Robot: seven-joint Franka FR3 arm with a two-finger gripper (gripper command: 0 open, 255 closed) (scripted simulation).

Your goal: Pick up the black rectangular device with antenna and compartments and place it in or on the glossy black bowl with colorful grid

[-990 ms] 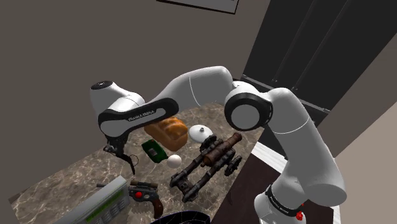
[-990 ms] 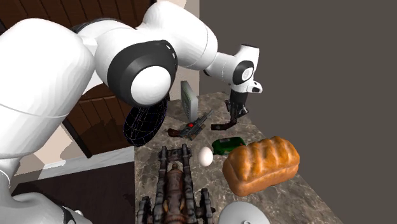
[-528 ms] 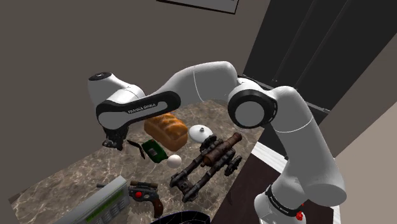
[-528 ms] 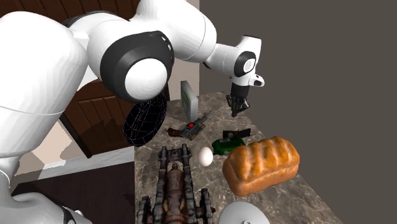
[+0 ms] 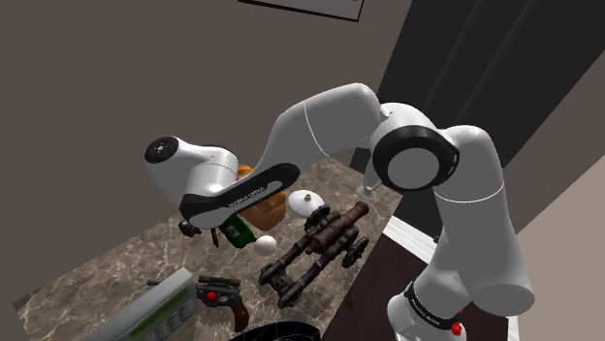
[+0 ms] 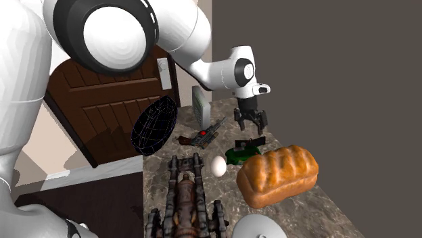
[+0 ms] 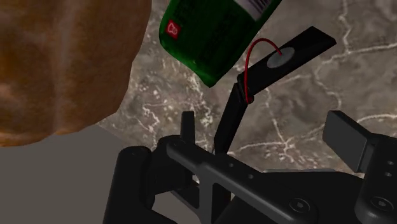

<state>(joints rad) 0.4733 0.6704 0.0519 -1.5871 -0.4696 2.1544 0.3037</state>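
Observation:
The black device (image 7: pixel 275 62) is a thin flat piece with a white disc, a red wire and a slim black bar. It lies on the marble top against a green packet (image 7: pixel 213 35). In the second exterior view the device (image 6: pixel 247 143) rests by the green packet (image 6: pixel 237 156). My gripper (image 6: pixel 249 123) hangs just above it, open, fingers apart. In the wrist view the gripper (image 7: pixel 266 130) is open, and the slim bar runs between the fingers with neither clasping it. The black bowl (image 6: pixel 154 126) with a grid pattern stands tilted at the table's edge. The bowl's rim (image 5: pixel 281 332) is at the shoulder view's bottom edge.
A bread loaf (image 6: pixel 277 174) sits close beside the green packet. An egg (image 6: pixel 218 165), a toy cannon (image 6: pixel 184 199), a red-brown toy pistol (image 6: pixel 201 137), a grey box (image 6: pixel 200 106) and a white domed lid (image 5: pixel 307 202) crowd the marble top (image 5: pixel 107 266). A dark wall stands behind.
The gripper carried the device toward the green packet and loaf, then opened. The device now lies on the table against the packet, no longer clasped.

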